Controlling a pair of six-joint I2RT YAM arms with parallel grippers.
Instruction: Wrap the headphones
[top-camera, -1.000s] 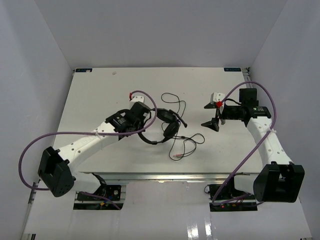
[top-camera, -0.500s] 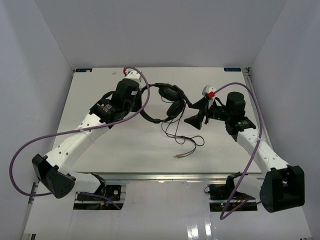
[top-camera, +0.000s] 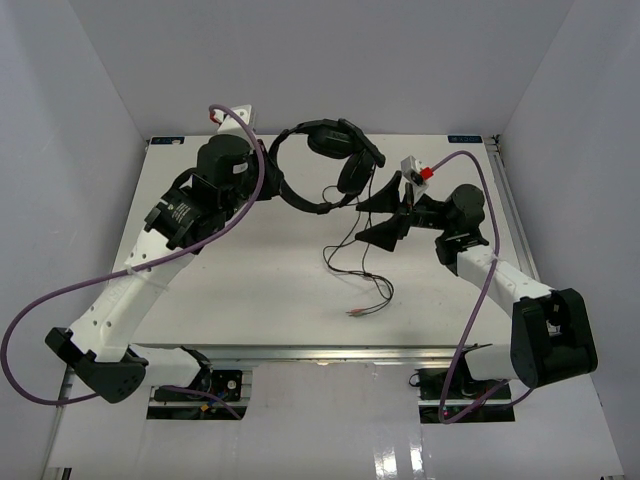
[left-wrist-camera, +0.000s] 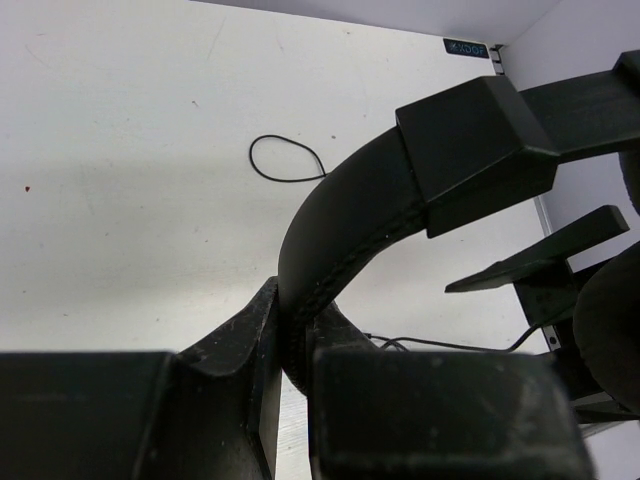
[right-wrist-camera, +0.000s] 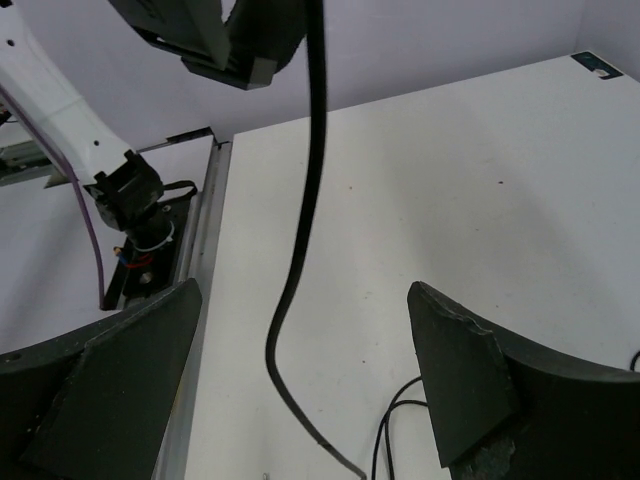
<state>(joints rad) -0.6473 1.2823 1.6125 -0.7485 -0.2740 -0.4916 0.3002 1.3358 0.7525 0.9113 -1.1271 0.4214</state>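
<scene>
headphones (top-camera: 335, 160) all black, matte; headband (left-wrist-camera: 350, 220) shows a fine stitched texture along the edge. Cord (right-wrist-camera: 312, 150) black, plugs (top-camera: 358, 312) reddish. Left gripper (left-wrist-camera: 292, 345) black, scuffed pale on the finger edges; right gripper (top-camera: 388, 213) black. Arm links (top-camera: 130, 290) white, joints black, cables (top-camera: 70, 290) purple. Red-and-white block (top-camera: 418, 170) on the right wrist. Table (top-camera: 250, 285) plain white, small teal labels (top-camera: 165, 141) at both far corners. Walls (top-camera: 320, 60) pale grey-lilac.

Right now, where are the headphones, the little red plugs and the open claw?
headphones (top-camera: 350, 173), top view, on the lower padded earcup.
plugs (top-camera: 356, 313), top view, on the reddish tips of the cord.
right gripper (top-camera: 384, 214), top view, midway between its open jaws.
</scene>
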